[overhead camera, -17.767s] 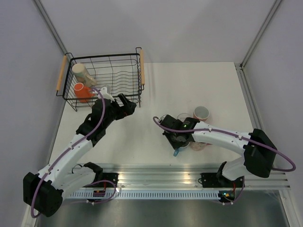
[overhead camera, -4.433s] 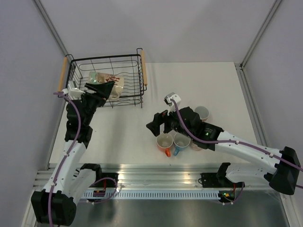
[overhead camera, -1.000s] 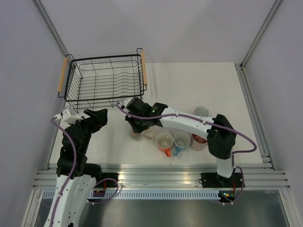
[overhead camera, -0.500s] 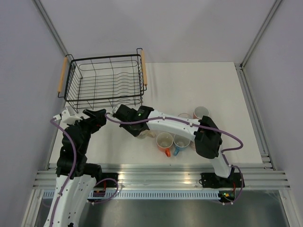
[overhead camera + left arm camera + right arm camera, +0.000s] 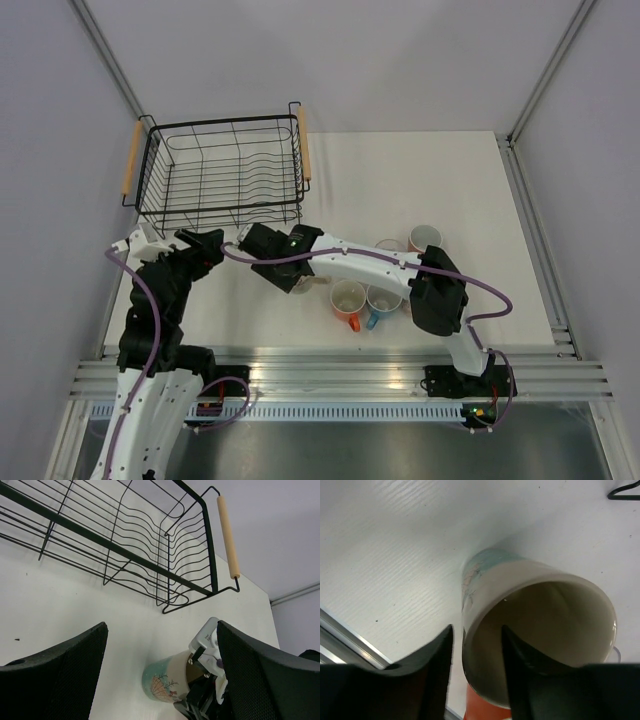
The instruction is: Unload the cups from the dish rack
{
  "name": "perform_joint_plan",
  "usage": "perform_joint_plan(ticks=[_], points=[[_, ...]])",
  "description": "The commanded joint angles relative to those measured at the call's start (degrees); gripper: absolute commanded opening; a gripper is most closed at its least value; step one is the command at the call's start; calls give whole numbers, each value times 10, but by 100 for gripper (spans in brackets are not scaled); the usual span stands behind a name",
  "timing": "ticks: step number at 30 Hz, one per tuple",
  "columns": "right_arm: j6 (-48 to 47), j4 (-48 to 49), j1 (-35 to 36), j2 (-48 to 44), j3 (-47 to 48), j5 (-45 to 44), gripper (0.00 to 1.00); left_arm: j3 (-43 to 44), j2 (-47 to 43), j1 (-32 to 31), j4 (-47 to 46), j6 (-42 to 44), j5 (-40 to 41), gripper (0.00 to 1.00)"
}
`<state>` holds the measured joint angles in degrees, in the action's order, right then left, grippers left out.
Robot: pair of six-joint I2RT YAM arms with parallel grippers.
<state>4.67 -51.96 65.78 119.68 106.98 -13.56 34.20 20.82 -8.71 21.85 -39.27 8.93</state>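
The dish rack (image 5: 222, 172) is a black wire basket with wooden handles at the far left, with no cups in it; it also fills the top of the left wrist view (image 5: 150, 545). The large cream mug (image 5: 303, 284) with a teal picture stands upright on the table in front of it. My right gripper (image 5: 283, 266) is right over it. In the right wrist view its fingers (image 5: 425, 675) straddle the mug's wall (image 5: 470, 600), one outside and one inside, with a gap showing. My left gripper (image 5: 203, 245) is open and empty, left of the mug (image 5: 167, 685).
A group of cups stands right of the cream mug: an orange mug (image 5: 348, 299), a blue mug (image 5: 383, 296), a pink-red patterned cup (image 5: 408, 303) partly behind the right arm, and a pale cup (image 5: 425, 237). The orange mug shows below the cream mug (image 5: 487, 707).
The right gripper has moved far to the left over the cream mug, which stands on the table. The left arm has moved and risen.
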Motion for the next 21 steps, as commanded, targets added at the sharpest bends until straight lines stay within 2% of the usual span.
perform_joint_plan(ticks=[1, 4, 6, 9, 11, 12, 15, 16, 21], points=[[-11, -8, 1, -32, 14, -25, 53, 27, 6, 1, 0, 17, 5, 92], [-11, 5, 1, -51, 10, -25, 68, 30, 9, 1, 2, 17, 3, 92], [-10, 25, 1, -67, 6, -18, 74, 32, 11, 1, 1, 17, 1, 92], [-1, 81, 1, -138, -20, -18, 97, 39, 15, 2, 0, 19, -5, 93], [3, 119, 0, -180, -56, -7, 98, 48, 21, 1, 0, 26, -12, 95], [7, 168, 0, -204, -76, -4, 98, 53, 26, 1, -2, 30, -18, 100], [21, 274, 1, -338, -167, -10, 98, 71, 44, 1, -7, 51, -46, 100], [23, 294, 1, -363, -211, -15, 98, 83, 51, 1, -8, 65, -64, 100], [40, 338, 1, -468, -288, -65, 98, 137, 120, 1, 12, 100, -118, 100]])
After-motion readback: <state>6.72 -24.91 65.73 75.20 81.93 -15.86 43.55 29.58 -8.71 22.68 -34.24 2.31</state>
